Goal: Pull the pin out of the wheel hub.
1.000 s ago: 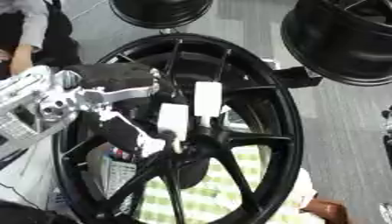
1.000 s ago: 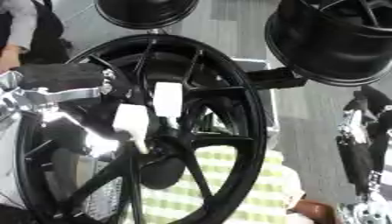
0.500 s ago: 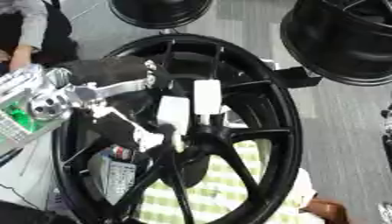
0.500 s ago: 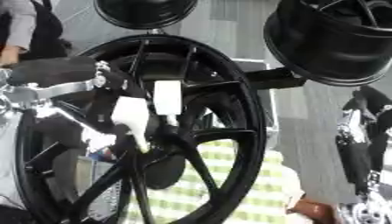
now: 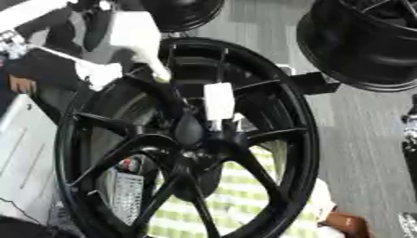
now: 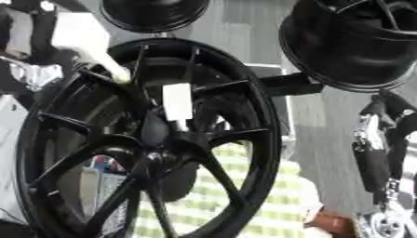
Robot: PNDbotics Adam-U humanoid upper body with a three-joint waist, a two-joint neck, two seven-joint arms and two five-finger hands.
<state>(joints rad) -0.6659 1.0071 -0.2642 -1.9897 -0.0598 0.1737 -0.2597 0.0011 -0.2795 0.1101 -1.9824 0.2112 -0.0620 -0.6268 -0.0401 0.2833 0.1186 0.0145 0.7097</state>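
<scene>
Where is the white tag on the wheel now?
In the left eye view the white tag hangs at the wheel centre, just above the hub.

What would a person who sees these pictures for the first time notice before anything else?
The eye falls first on the big black spoked wheel that fills the middle of the view, with a white tag-like piece standing just above its hub. At the upper left a white part of the robot's left hand reaches past the wheel's rim to a spoke; its fingers cannot be made out. Two more black wheels sit behind, at the top.
</scene>
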